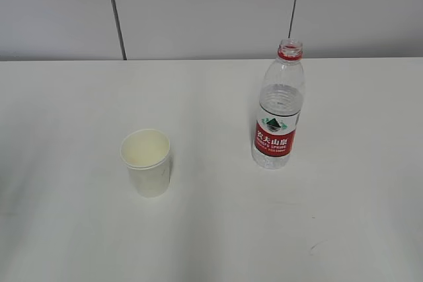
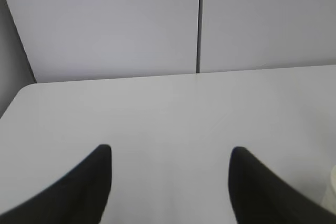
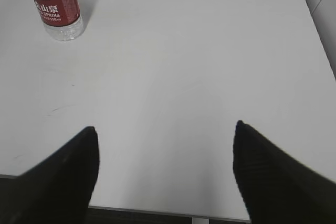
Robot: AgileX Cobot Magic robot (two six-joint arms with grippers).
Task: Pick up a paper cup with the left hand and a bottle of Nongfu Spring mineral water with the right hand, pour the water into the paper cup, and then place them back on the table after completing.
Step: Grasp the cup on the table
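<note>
White table (image 1: 66, 97) held cup (image 1: 146, 162) and uncapped bottle (image 1: 279, 107) upright, untouched; left claw (image 2: 170, 153) and right claw (image 3: 165, 132) spread empty, bottle ahead-left of right claw for pickup.

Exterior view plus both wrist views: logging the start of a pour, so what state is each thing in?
Paper cup: upright on the table, looks empty, not held.
Bottle: upright, cap off, not held.
Left claw: open, holding nothing.
Right claw: open, holding nothing, away from the bottle.
</note>
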